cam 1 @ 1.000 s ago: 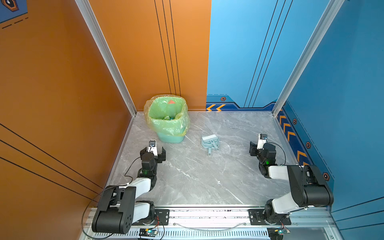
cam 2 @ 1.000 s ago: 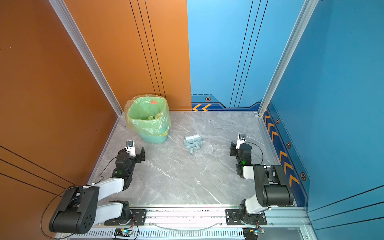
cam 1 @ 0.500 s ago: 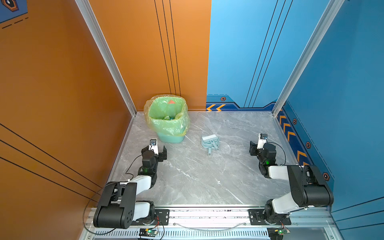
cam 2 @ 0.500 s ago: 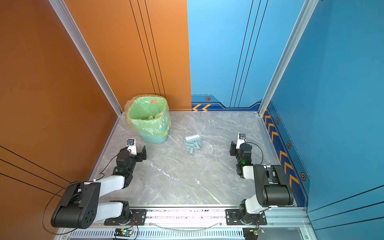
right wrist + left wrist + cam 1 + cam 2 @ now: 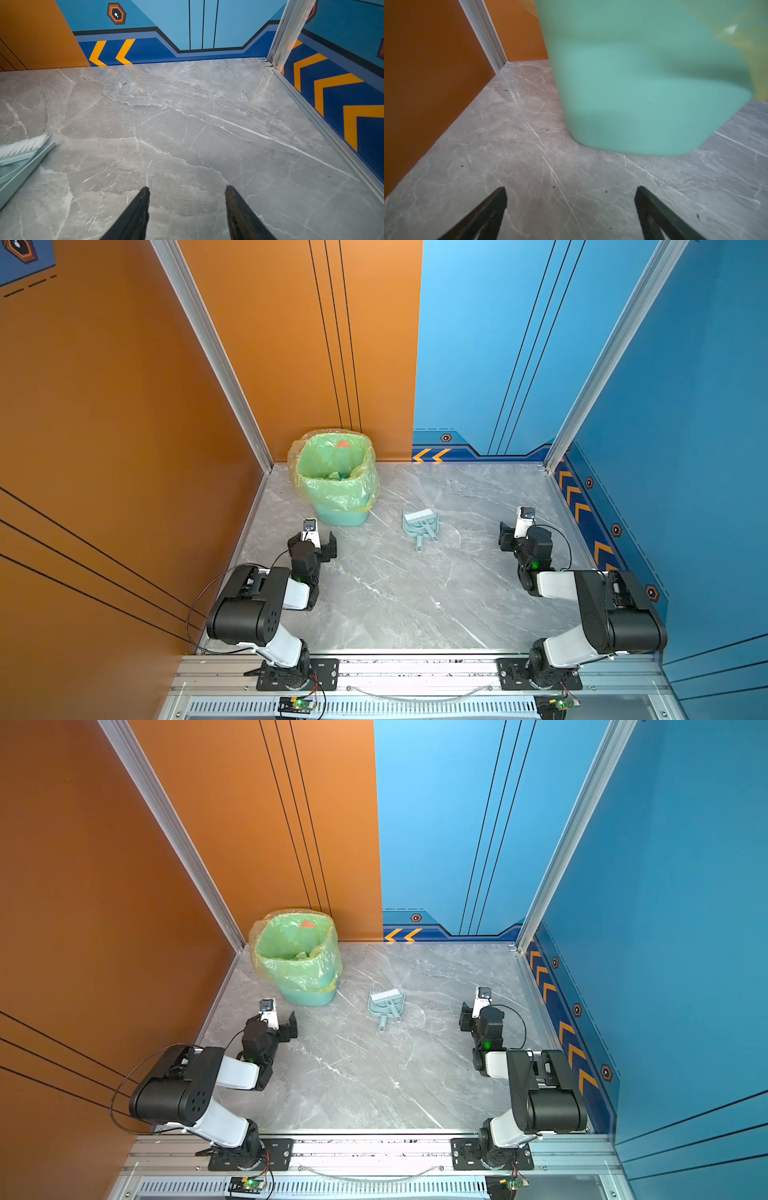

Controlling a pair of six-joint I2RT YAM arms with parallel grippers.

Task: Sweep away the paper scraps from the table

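Observation:
The paper scraps I can see lie inside the bin: an orange one [image 5: 342, 443] [image 5: 307, 923] against the bag's far side, pale green and blue ones [image 5: 336, 476] at the bottom. The grey marble table [image 5: 395, 593] takes up the lower middle of both top views. My left gripper [image 5: 319, 542] [image 5: 279, 1025] [image 5: 571, 188] hovers low just in front of the bin, open and holding nothing. At the table's right side my right gripper [image 5: 514, 536] [image 5: 471, 1016] [image 5: 187, 187] stands partly open with only bare marble between its fingers.
The green bag-lined bin [image 5: 338, 514] [image 5: 643, 83] stands at the back left corner. A grey-blue dustpan [image 5: 419, 526] [image 5: 18, 166] with its brush [image 5: 419, 515] [image 5: 22, 144] laid in it rests mid-table. Walls with aluminium rails [image 5: 332, 133] enclose three sides.
My left arm's elbow has lifted and folded in toward the table, its gripper shifting slightly right near the bin. The right arm has held still.

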